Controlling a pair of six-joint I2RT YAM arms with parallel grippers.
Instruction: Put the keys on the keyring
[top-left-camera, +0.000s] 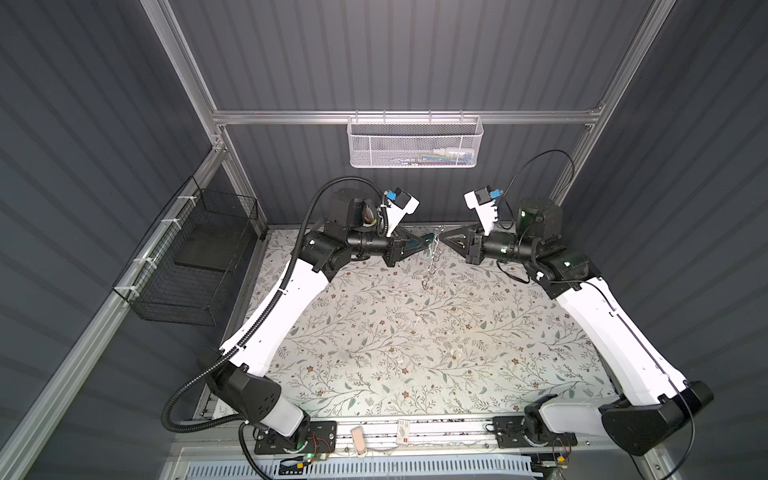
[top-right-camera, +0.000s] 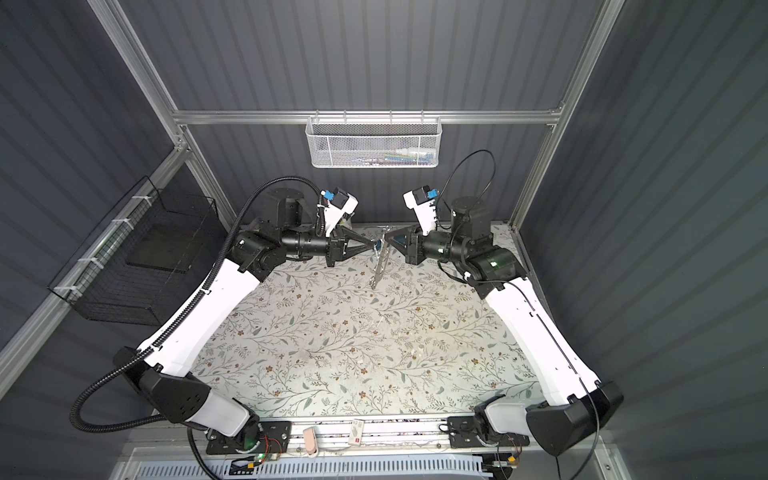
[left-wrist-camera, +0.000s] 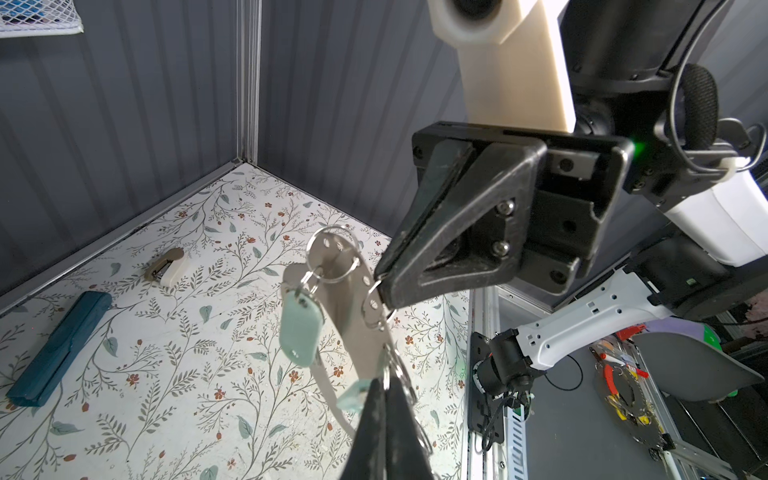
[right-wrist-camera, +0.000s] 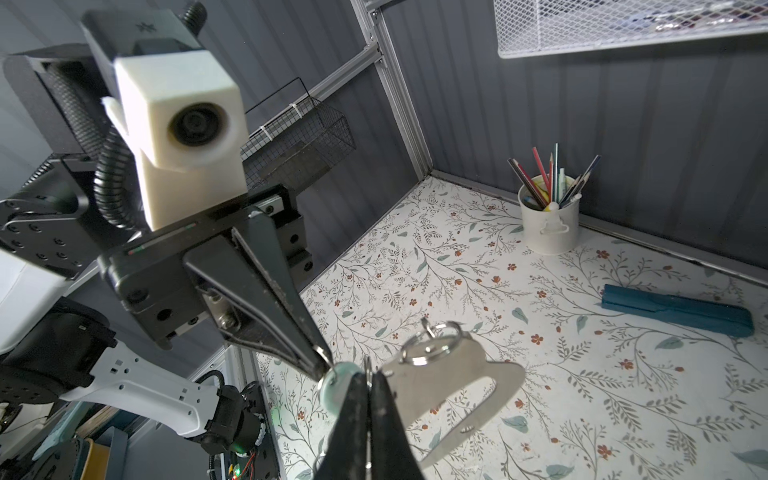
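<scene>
The keyring (top-left-camera: 430, 259) (top-right-camera: 381, 262), a flat grey metal plate with split rings along one edge, hangs in the air at the back middle in both top views. My right gripper (right-wrist-camera: 368, 374) (left-wrist-camera: 381, 286) is shut on one of those split rings at the plate (right-wrist-camera: 453, 382) edge. My left gripper (left-wrist-camera: 386, 384) (right-wrist-camera: 322, 365) is shut on a key with a mint-green tag (right-wrist-camera: 334, 390) right beside the right jaws. Another key with a mint tag (left-wrist-camera: 301, 328) dangles from a ring on the plate (left-wrist-camera: 349, 303).
A dark-teal oblong case (left-wrist-camera: 58, 349) (right-wrist-camera: 677, 311) lies on the floral table. A white cup of pencils (right-wrist-camera: 548, 220) stands at the back wall, with a small beige object (left-wrist-camera: 166, 270) on the other side of the teal case. A white mesh basket (top-left-camera: 413, 141) and a black wire basket (top-left-camera: 191, 257) hang on the frame.
</scene>
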